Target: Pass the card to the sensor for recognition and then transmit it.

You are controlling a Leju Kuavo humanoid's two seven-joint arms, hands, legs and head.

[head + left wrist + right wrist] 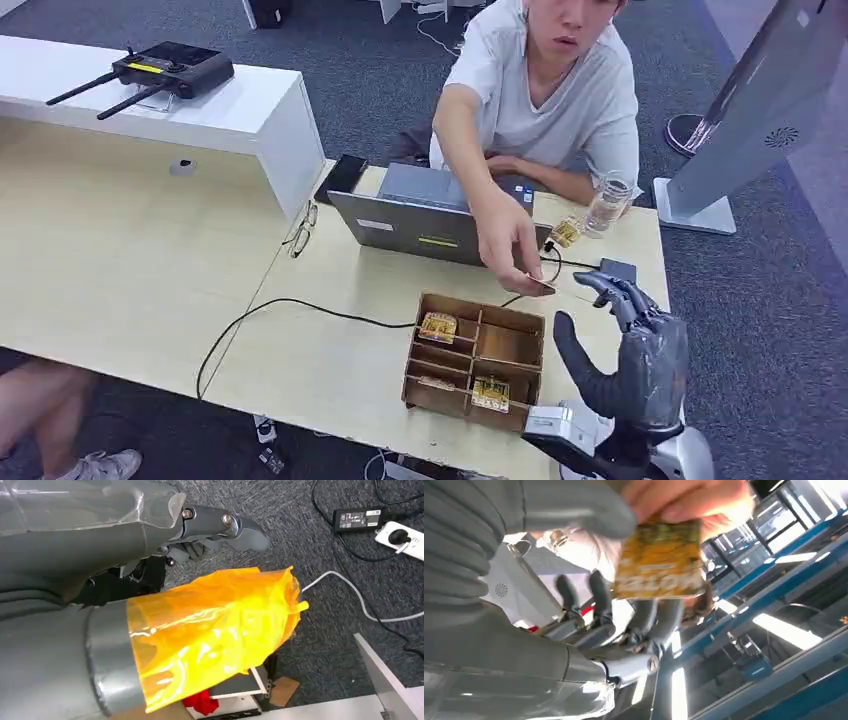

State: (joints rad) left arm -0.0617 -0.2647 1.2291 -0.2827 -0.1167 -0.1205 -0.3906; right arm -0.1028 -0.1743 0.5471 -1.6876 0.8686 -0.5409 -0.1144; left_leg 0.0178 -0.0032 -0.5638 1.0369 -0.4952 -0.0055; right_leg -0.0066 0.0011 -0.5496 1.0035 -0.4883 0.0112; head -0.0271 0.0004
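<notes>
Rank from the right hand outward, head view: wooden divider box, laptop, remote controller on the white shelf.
From the right hand:
1. Wooden divider box, on the desk just to its left.
2. Laptop, farther back on the desk, in front of the person.
3. Remote controller, far left on the white shelf.

The wooden divided box (475, 355) sits at the near edge of the table (130, 270). Behind the box stands a laptop (425, 215), and a person (545, 85) sits behind that. The person's hand (508, 240) holds a card (541, 288) just behind the box's right rear corner. The right hand (630, 355) is raised just right of the box. A cable (290, 305) runs leftward from the box. Far left behind the box, a remote controller rests on a raised shelf (230, 115).
</notes>
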